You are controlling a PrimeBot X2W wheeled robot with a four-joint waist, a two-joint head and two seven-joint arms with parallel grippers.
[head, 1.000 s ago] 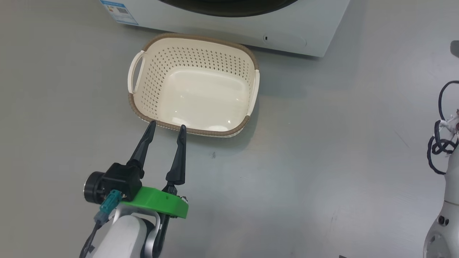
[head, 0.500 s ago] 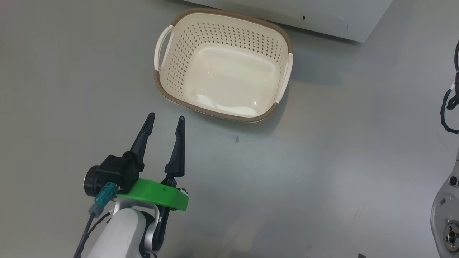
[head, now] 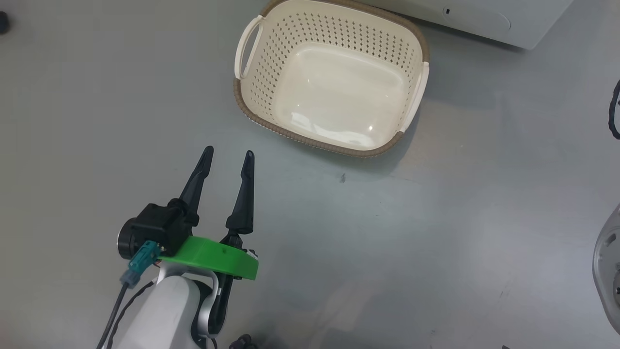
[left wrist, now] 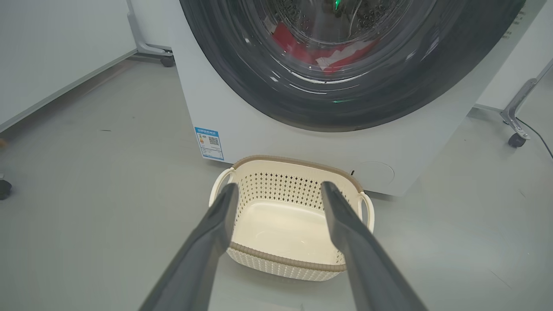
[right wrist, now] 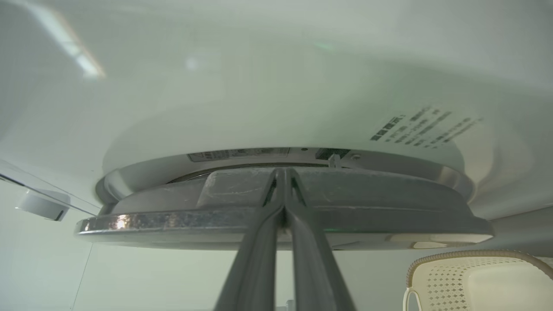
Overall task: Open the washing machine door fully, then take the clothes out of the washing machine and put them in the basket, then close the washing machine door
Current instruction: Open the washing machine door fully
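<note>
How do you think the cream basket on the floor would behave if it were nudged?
The basket looks like thin perforated plastic and is empty, so probably light. Low and wide on the smooth floor, it would likely slide rather than tip. Its moulded walls should stay fairly stiff.

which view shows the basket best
The head view: it looks down into the basket, nearly whole, empty, unblocked. The left wrist view has it partly behind the left pincer; the right wrist view catches one corner.
</note>
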